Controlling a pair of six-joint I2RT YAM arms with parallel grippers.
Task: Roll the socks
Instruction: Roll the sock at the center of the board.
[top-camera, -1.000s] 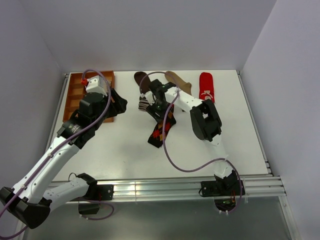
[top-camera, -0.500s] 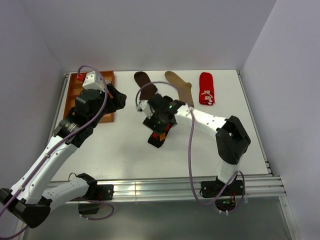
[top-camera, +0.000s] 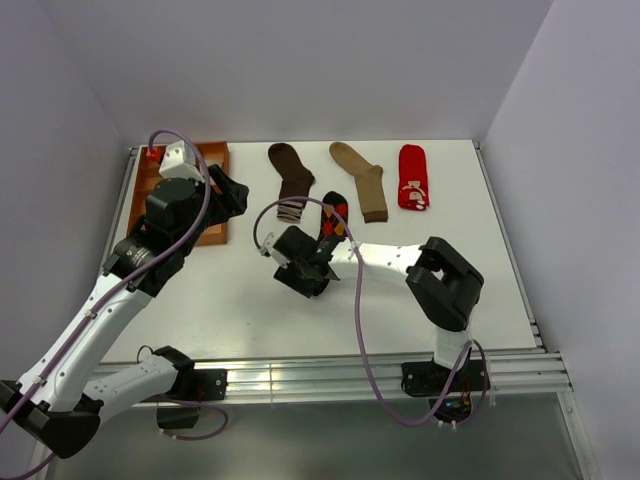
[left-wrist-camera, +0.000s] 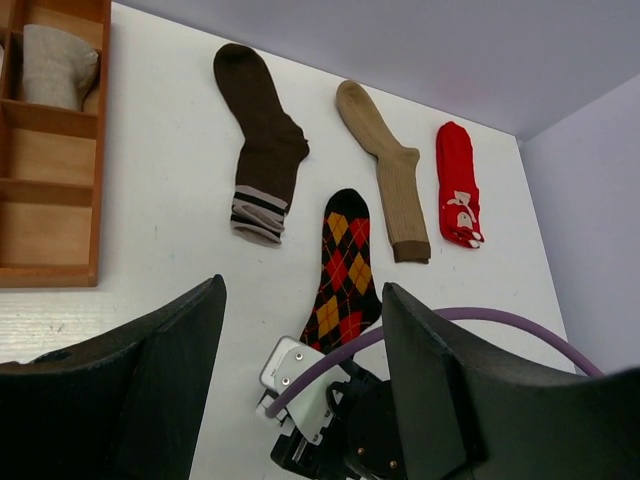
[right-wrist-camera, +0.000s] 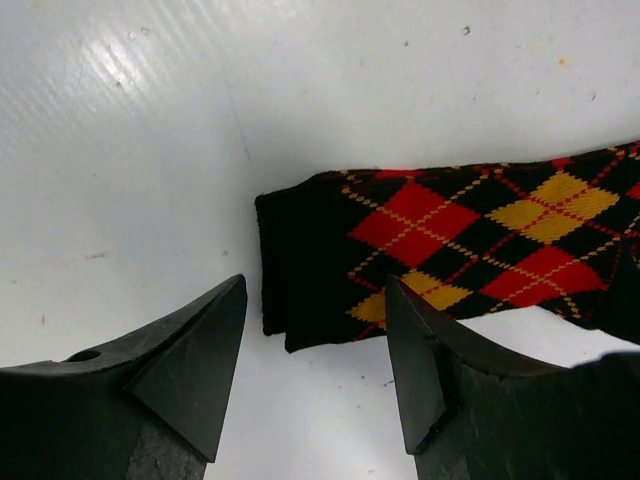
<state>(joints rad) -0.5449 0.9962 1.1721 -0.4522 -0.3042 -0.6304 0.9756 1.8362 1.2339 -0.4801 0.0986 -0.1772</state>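
My right tool (right-wrist-camera: 315, 300) has come back to the near cuff end of the black-orange argyle sock (right-wrist-camera: 450, 240). Its jaws are spread and empty over the sock, which lies flat on the bench (right-wrist-camera: 150, 150) mid-frame. I judge rolling can start here. My left tool (left-wrist-camera: 300, 300), also spread, hangs empty by the gridded tray (left-wrist-camera: 98, 150) at upper left.

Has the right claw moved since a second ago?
Yes: the right claw moved down the view, away from the brown sock, to the argyle sock's cuff.

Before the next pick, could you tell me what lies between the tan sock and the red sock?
Only bare table separates the tan sock and the red sock, as the top external view shows.
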